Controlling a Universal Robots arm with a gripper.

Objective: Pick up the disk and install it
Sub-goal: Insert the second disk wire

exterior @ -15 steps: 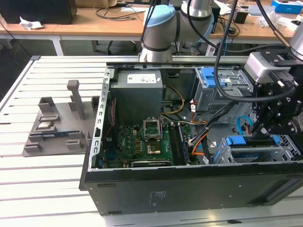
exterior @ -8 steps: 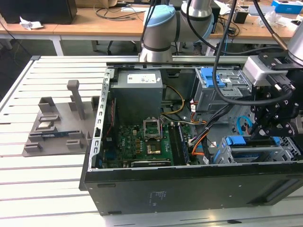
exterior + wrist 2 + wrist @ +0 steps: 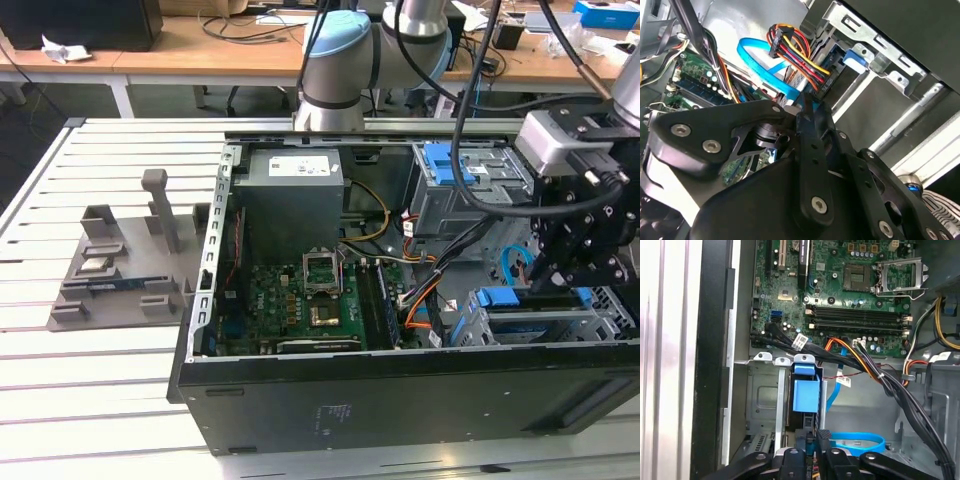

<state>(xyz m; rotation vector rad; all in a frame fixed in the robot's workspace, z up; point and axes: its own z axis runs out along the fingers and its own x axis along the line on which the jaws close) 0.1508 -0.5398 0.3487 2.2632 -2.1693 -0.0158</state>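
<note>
A slatted white table (image 3: pixel 100 400) carries an open black computer case (image 3: pixel 350 410), lying on its side with its inside facing up. The grey robot arm (image 3: pixel 335 60) stands at the far side of the case and reaches over to the exterior view's right. On the table at the exterior view's left, apart from the case, sits a grey moulded fixture (image 3: pixel 120 270).

Inside the case, the grey power supply box (image 3: pixel 295 190) lies at the far side and the green motherboard (image 3: pixel 290 310) lies nearer. Further to the exterior view's right is a metal drive cage (image 3: pixel 470 190).

The disk (image 3: pixel 512 298) sits in the near drive bay at the exterior view's right. The first wrist view shows its blue carrier end (image 3: pixel 806 392) standing in the bay's slot.

The black gripper (image 3: pixel 560 275) hangs just over that bay. In both wrist views its fingers are part open with a small gap (image 3: pixel 814 437) (image 3: pixel 805 107), just beside the carrier. I cannot tell whether they touch it.

A flat blue cable (image 3: pixel 860 442) loops beside the fingertips, and a bundle of coloured wires (image 3: pixel 795 55) plugs in near the bay.
</note>
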